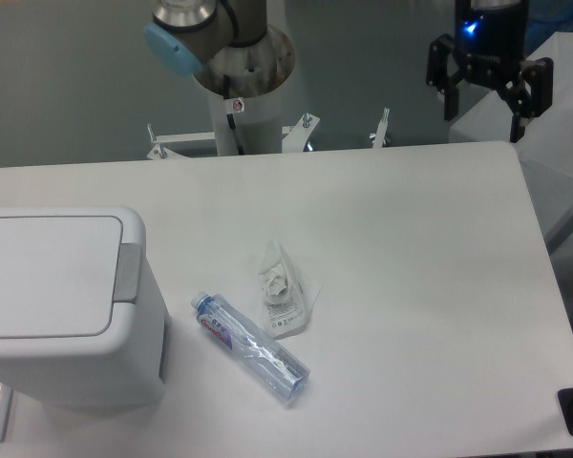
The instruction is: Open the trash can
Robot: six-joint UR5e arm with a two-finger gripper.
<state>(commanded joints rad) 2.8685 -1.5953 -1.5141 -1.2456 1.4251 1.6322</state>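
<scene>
The trash can [62,305] is a large boxy white bin at the left edge of the table. Its flat rectangular lid [43,275] lies shut, with the grey push tab [128,273] on its right side. My gripper [486,113] hangs at the top right, above the table's far right corner, far from the bin. Its black fingers are spread apart and hold nothing.
A clear plastic bottle [249,346] with a blue cap lies on its side right of the bin. A crumpled clear wrapper [284,290] lies just beyond it. The arm's base column [241,86] stands behind the table's far edge. The white table [411,286] ends at the right.
</scene>
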